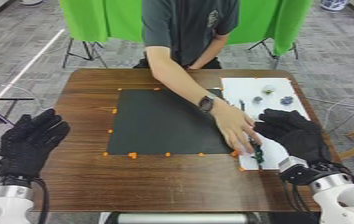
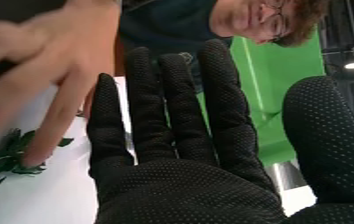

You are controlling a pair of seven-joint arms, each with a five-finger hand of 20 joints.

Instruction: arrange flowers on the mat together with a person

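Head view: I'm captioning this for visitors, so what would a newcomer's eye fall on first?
Probably the person's hand over the green leaves on the white sheet, right of the black mat. Next, likely, the robot's left hand and right hand, open at either side, and the green cloth behind the table.

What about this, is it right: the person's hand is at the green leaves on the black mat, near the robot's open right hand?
Not quite: the green leaves lie on the white sheet, not on the black mat, as the head view shows. The person's hand is at them, near the robot's open right hand.
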